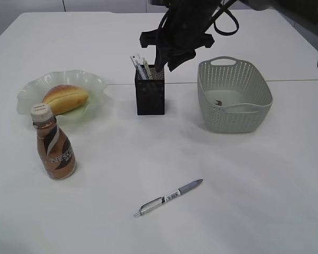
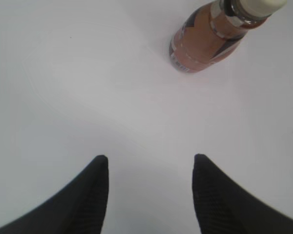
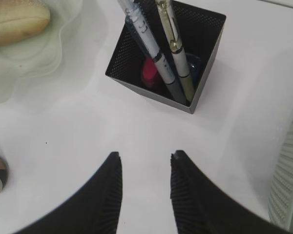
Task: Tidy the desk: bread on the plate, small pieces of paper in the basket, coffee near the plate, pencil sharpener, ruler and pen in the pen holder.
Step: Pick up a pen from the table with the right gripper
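Pale green plate (image 1: pixel 26 92) at left with bread (image 1: pixel 65 98) on it, coffee (image 1: pixel 53 149) just in front, pen (image 1: pixel 168 198) lying loose on the desk (image 1: pixel 244 201); right gripper (image 1: pixel 167 63) above the pen holder (image 1: pixel 150 92), basket (image 1: pixel 233 95) beside.

Left wrist: left gripper (image 2: pixel 150 168) apart, empty, short of the coffee.

Right wrist: fingers (image 3: pixel 183 187) apart, empty, near the pen holder with three pens (image 3: pixel 158 58).

The desk (image 1: pixel 244 201) is smooth, matt white, and the pen holder (image 1: pixel 150 95) is black metal mesh; at its 3 o'clock the basket (image 1: pixel 233 95) is matt grey-green perforated plastic. At 9 o'clock the plate (image 1: pixel 29 90) looks like translucent pale green glass, glossy under the bread (image 1: pixel 65 98) with its soft browned crust. The coffee (image 1: pixel 54 151) has a shiny brown wrap and white plastic cap.
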Motion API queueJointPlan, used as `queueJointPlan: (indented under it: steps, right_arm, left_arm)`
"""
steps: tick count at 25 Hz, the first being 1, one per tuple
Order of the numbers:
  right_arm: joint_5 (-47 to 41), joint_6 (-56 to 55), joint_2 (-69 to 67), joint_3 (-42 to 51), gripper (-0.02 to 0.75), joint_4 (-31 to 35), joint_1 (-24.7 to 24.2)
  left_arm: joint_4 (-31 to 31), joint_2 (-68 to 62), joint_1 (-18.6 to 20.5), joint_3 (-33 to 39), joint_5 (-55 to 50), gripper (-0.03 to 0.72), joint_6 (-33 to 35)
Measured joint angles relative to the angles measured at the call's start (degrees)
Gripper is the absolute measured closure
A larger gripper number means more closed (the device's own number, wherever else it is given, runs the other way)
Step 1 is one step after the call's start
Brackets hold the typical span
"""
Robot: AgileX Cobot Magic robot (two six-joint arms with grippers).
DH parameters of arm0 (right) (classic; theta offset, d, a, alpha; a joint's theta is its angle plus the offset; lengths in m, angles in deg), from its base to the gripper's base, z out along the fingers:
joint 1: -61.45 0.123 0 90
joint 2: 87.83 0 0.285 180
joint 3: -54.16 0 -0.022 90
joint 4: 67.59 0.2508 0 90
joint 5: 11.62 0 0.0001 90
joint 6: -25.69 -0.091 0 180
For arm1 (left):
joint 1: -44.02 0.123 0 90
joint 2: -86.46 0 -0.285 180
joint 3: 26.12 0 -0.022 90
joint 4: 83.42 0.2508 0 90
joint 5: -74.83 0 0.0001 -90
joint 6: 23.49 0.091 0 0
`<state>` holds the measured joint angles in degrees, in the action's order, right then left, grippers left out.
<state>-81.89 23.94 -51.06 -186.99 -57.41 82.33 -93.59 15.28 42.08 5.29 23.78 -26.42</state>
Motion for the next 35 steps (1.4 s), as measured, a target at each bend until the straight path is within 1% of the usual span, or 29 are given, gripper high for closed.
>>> queueJointPlan:
  steps: [6, 9, 11, 17, 26, 31, 35]
  right_arm:
    - [-1.04, -0.74, 1.1, -0.22, 0.484, -0.57, 0.49]
    - [-1.04, -0.87, 3.81, 2.55, 0.484, -3.91, 1.9]
    - [-1.04, -0.87, 6.31, 7.23, 0.484, -5.65, 2.41]
    - [-1.04, -0.13, 14.04, 23.65, 0.484, -6.12, 3.76]
    - [-0.64, 6.9, 22.66, 43.88, 0.484, -6.83, 9.87]
    - [-0.28, 14.7, 27.61, 53.62, 0.484, -7.26, 10.59]
    - [-0.02, 25.67, 32.0, 59.16, 0.484, -7.98, 10.59]
  left_arm:
    - [0.0, 0.0, 0.0, 0.0, 0.0, 0.283, 0.0]
    - [0.0, 0.0, 0.0, 0.0, -0.24, 0.283, 0.0]
    - [0.0, 0.0, 0.0, 0.0, -0.38, 0.283, 0.0]
    - [0.0, 0.0, 0.0, 0.0, -0.52, 0.283, 0.0]
    - [0.0, 0.0, 0.0, 0.0, -0.52, 0.283, 0.0]
    - [0.0, 0.0, 0.0, 0.0, -0.52, 0.283, 0.0]
    - [0.0, 0.0, 0.0, 0.0, -0.52, 0.283, 0.0]
